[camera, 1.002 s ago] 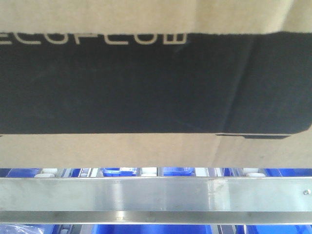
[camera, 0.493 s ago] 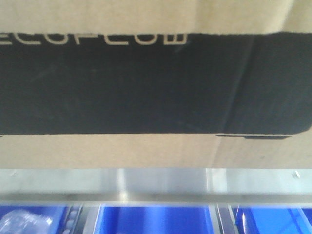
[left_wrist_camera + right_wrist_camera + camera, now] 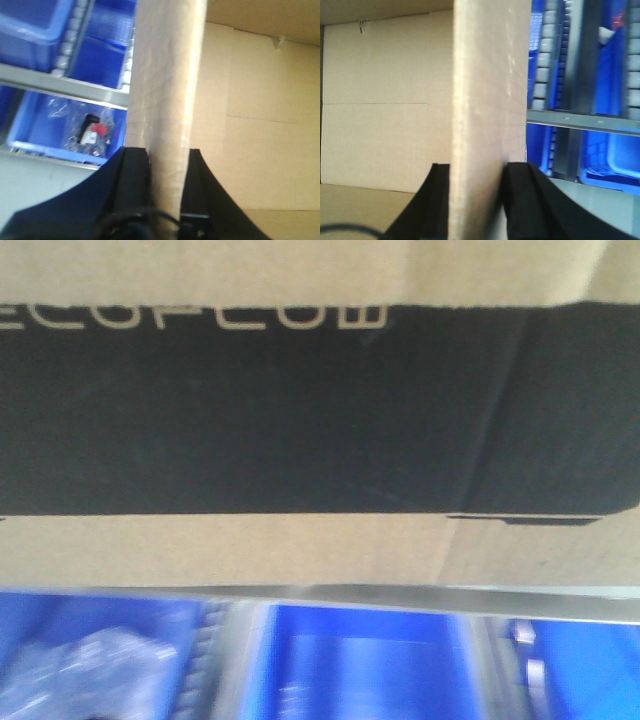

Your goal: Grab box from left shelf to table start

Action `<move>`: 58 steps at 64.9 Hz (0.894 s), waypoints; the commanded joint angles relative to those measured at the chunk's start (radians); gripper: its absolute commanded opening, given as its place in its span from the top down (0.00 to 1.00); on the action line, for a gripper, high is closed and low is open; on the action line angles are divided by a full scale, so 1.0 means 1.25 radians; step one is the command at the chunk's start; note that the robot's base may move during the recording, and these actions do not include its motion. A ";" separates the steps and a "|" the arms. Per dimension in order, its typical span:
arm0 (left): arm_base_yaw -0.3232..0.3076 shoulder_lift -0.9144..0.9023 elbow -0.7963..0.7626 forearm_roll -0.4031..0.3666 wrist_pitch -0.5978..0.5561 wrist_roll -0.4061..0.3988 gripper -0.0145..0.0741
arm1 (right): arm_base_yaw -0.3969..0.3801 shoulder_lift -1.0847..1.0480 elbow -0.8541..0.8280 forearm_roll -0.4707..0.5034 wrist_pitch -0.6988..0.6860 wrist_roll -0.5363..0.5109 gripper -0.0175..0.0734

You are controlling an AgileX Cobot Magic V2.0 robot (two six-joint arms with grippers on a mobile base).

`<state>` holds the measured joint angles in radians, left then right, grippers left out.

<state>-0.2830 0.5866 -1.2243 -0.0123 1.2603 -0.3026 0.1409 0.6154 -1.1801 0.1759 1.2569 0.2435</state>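
Observation:
The box fills the front view, brown cardboard with a black panel and pale "ECOFLOW" lettering. My left gripper is shut on the box's upright left wall, one black finger outside and one inside. The open box interior lies to its right. My right gripper is shut on the right wall the same way. The left shelf's silver rail shows as a thin strip just under the box. The table is out of view.
Blue plastic bins sit on the rack below the box. One bin holds bagged small parts. Roller tracks and a metal rail stand right of the box wall. A pale surface lies under the rack.
In the front view the silver rail has slid upward and shrunk to a thin strip under the box, and lower blue bins have come into view. The box keeps its place in the frame.

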 commanded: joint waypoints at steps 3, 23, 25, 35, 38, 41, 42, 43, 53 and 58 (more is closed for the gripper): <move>-0.002 -0.006 -0.033 0.004 0.036 -0.037 0.95 | -0.004 0.005 -0.024 -0.072 0.053 -0.001 0.75; -0.002 -0.006 -0.033 0.004 0.036 -0.037 0.95 | -0.004 0.005 -0.024 -0.072 0.053 -0.001 0.75; -0.002 -0.006 -0.033 0.004 0.036 -0.037 0.95 | -0.004 0.005 -0.024 -0.072 0.053 -0.001 0.75; -0.002 -0.006 -0.033 0.004 0.036 -0.037 0.95 | -0.004 0.005 -0.024 -0.072 0.053 -0.001 0.75; -0.002 -0.006 -0.033 0.004 0.036 -0.037 0.95 | -0.004 0.005 -0.024 -0.072 0.053 -0.001 0.75; -0.002 -0.006 -0.033 0.004 0.036 -0.037 0.95 | -0.004 0.005 -0.024 -0.072 0.053 -0.001 0.75; -0.002 -0.006 -0.033 0.004 0.036 -0.037 0.95 | -0.004 0.005 -0.024 -0.072 0.053 -0.001 0.75; -0.002 -0.006 -0.033 0.004 0.036 -0.037 0.95 | -0.004 0.005 -0.024 -0.072 0.053 -0.001 0.75; -0.002 -0.006 -0.033 0.004 0.036 -0.037 0.95 | -0.004 0.005 -0.024 -0.072 0.053 -0.001 0.75; -0.002 -0.006 -0.033 0.004 0.036 -0.037 0.95 | -0.004 0.005 -0.024 -0.072 0.053 -0.001 0.75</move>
<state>-0.2830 0.5866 -1.2243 -0.0123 1.2603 -0.3026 0.1409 0.6154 -1.1801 0.1759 1.2569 0.2435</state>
